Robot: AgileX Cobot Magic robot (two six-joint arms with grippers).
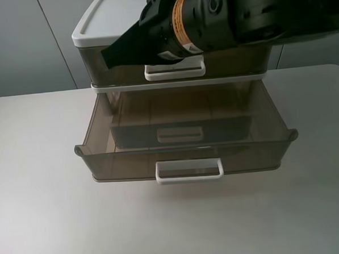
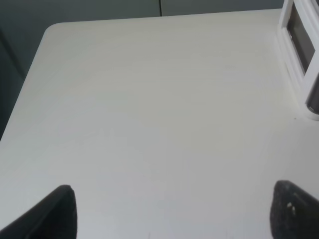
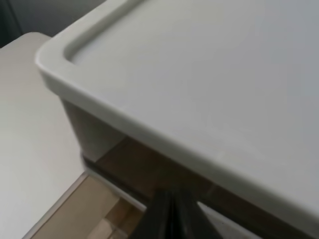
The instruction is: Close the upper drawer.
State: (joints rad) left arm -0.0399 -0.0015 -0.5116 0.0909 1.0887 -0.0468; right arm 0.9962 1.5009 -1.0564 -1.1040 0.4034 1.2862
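The upper drawer (image 1: 228, 61) is smoky-brown with a chunky white loop handle (image 1: 174, 70). It sits under the white lid (image 1: 112, 16), pushed in, its front about flush with the unit's frame. My right gripper (image 1: 111, 53) is shut and empty, its black fingers together, pointing at the left part of that front. I cannot tell if it touches. In the right wrist view the shut gripper (image 3: 167, 199) lies just below the lid's edge (image 3: 149, 129), by the brown drawer (image 3: 139, 169). My left gripper (image 2: 174, 219) is open over bare table, away from the unit.
The lower drawer (image 1: 103, 159), with a slimmer white handle (image 1: 189, 170), is pulled far out toward the table's front. The unit's side (image 2: 304, 59) shows in the left wrist view. The right arm's body (image 1: 237, 15) hangs over the unit's top.
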